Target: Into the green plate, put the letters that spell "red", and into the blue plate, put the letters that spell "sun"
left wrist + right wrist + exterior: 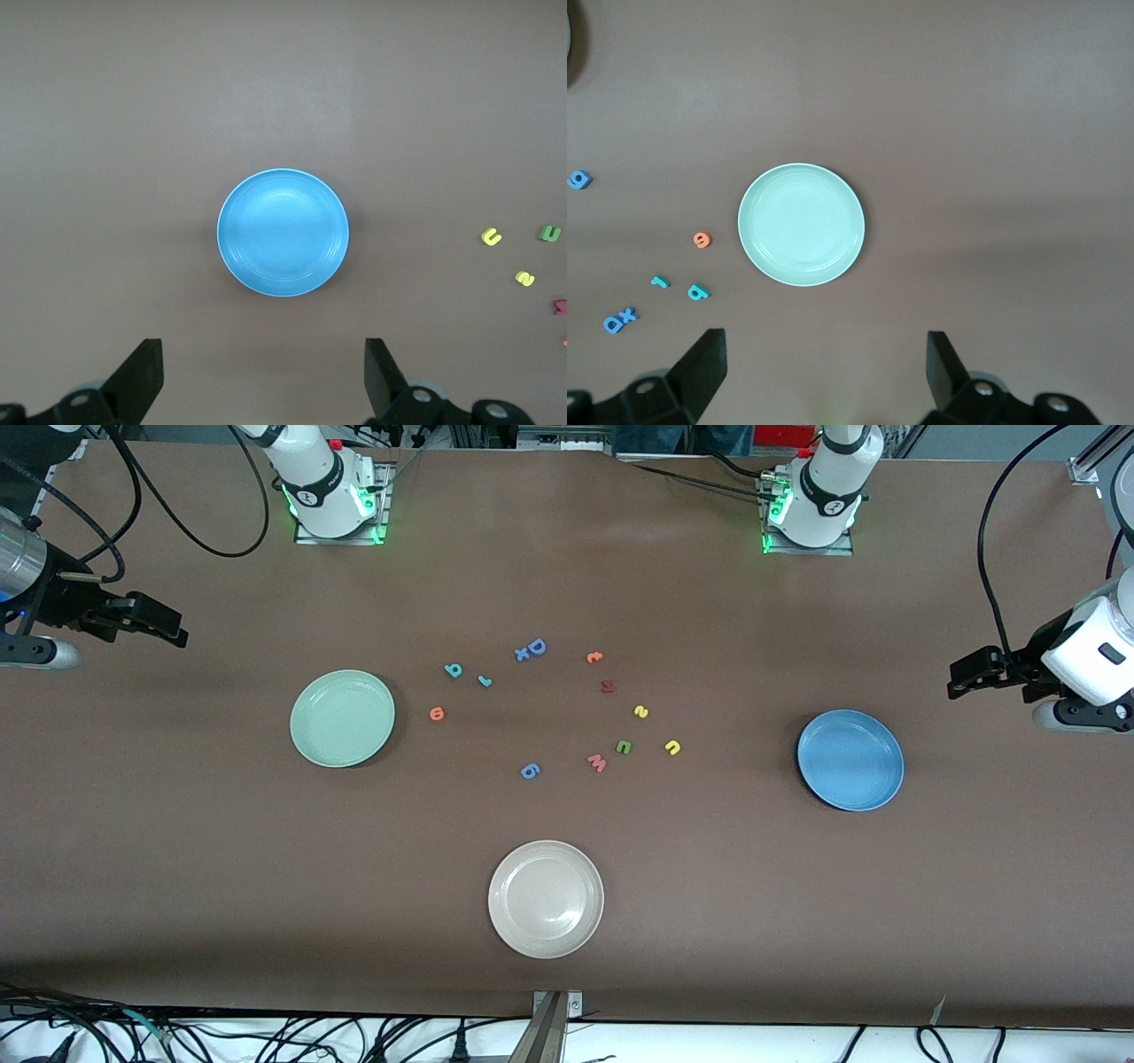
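The green plate (342,718) (802,224) lies empty toward the right arm's end. Beside it are the teal d (454,670) (698,292), teal r (484,681) (660,282) and orange e (437,713) (701,239). The blue plate (850,760) (283,232) lies empty toward the left arm's end. Yellow s (641,711) (524,279), green n (624,747) (550,234) and yellow u (672,747) (491,236) lie on the table near it. My right gripper (177,633) (826,376) hangs open over bare table at its end. My left gripper (961,677) (263,381) hangs open likewise.
An off-white plate (546,899) lies nearest the front camera. Among the letters are a blue D with an x (532,650), an orange letter (594,657), a dark red letter (608,686), a pink w (597,763) and a blue letter (530,771).
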### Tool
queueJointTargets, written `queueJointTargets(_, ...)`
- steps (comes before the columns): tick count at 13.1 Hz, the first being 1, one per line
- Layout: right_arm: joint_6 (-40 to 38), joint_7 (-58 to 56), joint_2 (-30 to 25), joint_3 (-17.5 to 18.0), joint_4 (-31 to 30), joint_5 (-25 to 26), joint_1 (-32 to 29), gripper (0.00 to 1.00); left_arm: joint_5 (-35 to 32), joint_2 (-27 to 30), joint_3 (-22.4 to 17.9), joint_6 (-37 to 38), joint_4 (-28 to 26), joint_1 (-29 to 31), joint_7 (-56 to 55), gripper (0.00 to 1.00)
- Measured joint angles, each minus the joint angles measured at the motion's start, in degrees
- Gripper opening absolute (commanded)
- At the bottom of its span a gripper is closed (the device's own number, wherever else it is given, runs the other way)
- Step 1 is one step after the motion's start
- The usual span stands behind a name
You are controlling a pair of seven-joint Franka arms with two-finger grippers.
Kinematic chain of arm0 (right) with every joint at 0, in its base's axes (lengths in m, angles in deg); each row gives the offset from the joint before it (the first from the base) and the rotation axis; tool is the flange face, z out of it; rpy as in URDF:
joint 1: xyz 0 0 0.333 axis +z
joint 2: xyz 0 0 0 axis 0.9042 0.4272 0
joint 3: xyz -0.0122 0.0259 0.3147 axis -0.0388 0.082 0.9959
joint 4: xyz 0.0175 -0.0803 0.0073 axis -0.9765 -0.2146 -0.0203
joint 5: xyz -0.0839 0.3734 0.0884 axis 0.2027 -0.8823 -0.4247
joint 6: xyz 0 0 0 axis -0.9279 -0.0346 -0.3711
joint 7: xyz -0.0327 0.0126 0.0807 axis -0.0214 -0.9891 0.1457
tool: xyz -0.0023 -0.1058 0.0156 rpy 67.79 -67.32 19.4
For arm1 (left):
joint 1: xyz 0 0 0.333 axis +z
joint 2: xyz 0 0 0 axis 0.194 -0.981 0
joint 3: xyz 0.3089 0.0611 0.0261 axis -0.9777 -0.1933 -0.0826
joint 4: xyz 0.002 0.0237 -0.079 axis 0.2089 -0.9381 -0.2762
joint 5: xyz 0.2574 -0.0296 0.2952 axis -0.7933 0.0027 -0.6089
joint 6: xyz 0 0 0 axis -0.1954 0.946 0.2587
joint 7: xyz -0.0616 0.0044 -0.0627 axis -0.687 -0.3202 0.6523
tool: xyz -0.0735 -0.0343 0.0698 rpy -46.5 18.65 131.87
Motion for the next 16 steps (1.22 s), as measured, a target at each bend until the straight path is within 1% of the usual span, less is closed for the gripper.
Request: queueJointTargets(16, 0.0, 0.0, 0.0, 0.0, 0.0, 0.0, 1.2, 1.00, 0.0, 0.0, 0.0, 0.0, 0.0, 0.0, 0.0, 1.00)
